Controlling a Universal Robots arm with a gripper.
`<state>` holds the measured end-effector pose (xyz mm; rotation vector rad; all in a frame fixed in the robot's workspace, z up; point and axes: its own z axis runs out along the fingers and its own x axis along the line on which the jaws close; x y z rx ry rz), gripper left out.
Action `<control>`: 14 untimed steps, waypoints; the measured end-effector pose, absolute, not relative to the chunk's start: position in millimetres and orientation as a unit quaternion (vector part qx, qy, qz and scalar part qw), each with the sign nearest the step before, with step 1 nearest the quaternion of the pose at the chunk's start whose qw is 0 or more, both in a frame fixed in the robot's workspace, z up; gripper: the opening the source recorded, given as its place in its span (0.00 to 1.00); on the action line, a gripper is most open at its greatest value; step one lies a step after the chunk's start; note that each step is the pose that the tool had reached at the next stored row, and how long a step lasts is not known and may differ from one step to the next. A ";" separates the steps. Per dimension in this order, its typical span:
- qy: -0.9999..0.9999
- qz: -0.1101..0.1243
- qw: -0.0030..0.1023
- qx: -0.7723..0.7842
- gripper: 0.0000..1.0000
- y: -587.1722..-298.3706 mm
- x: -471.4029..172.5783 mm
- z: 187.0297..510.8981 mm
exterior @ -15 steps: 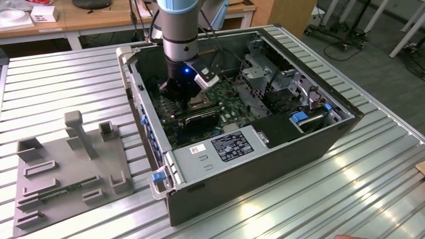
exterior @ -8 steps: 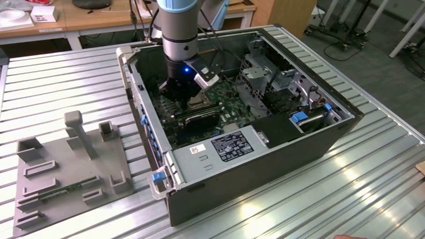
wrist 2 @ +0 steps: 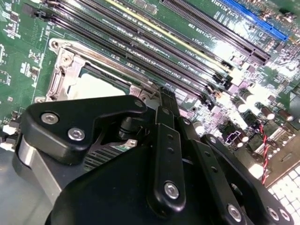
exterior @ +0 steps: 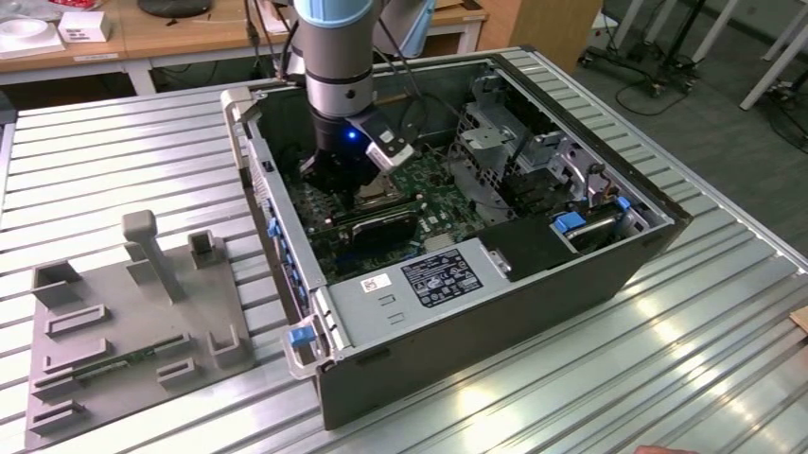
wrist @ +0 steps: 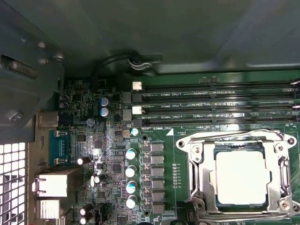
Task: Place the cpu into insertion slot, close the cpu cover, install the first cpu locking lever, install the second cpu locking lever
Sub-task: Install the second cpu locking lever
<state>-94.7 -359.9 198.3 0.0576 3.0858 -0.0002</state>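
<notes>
You had the gripper (exterior: 339, 172) lowered inside the computer case (exterior: 531, 284), directly over the green motherboard (wrist: 164, 154). The cpu (wrist: 242, 177) lay flat in the insertion slot (wrist: 213, 178), with the cpu cover (wrist: 197, 161) down around it. Memory slots (wrist: 215, 101) ran just beside the socket, and capacitors (wrist: 131, 173) stood near it. In the second wrist view, black linkages (wrist 2: 166, 154) hid much of the socket; you could not tell whether the fingers were apart or together

High exterior; close wrist views downward
</notes>
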 end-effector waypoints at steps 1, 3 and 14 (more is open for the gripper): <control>0.999 0.000 0.028 0.019 0.11 -359.9 -95.0 198.1; 0.999 0.000 0.028 0.019 0.11 -359.9 -95.2 197.8; 0.999 0.002 0.028 0.019 0.11 -359.9 -95.3 195.4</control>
